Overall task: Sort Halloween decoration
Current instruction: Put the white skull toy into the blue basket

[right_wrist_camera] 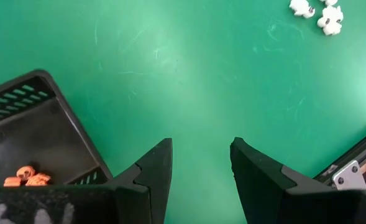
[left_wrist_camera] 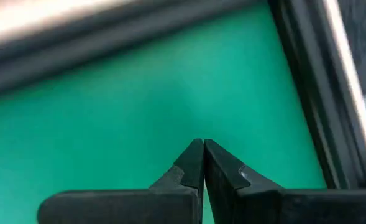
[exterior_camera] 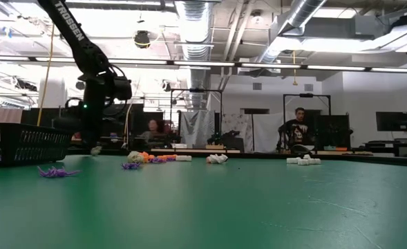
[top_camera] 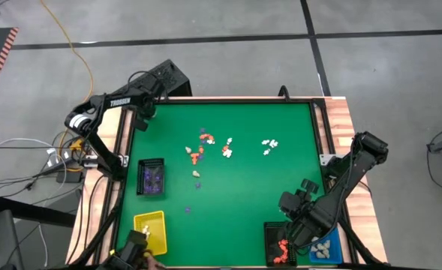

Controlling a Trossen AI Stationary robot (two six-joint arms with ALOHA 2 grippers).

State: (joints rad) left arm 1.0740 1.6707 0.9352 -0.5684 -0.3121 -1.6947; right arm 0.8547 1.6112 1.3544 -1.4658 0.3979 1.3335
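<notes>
My right gripper (right_wrist_camera: 201,163) hangs over the near right corner of the green table (top_camera: 236,195), its jaws standing apart with nothing between them. Just beside it sits a black tray (right_wrist_camera: 43,134) holding a few orange figurines (right_wrist_camera: 26,176), and a blue tray (top_camera: 327,247) with pale pieces lies against that tray's right side. My left gripper (left_wrist_camera: 203,163) is moving quickly at the far left corner of the table, jaws pressed tight together on nothing.

The decorations not yet sorted lie well apart from both of my grippers, except a pale one right by the left. A loose group of orange and white figurines (top_camera: 205,150) is scattered in the far middle of the table, with a purple one (top_camera: 202,132) at its far edge and another purple piece (exterior_camera: 57,171) alone nearer the left side. A small cluster of white figurines (right_wrist_camera: 319,14) sits toward the far right. On the left, a second black tray (top_camera: 151,177) holds purple pieces and a yellow tray (top_camera: 150,229) sits near the front edge.

I judge these pieces to be very light, hard little things, likely to skid or flip on the mat if nudged. I would come straight down over one lying clear of its neighbours and pinch its widest part between my fingertips, low against the mat.
</notes>
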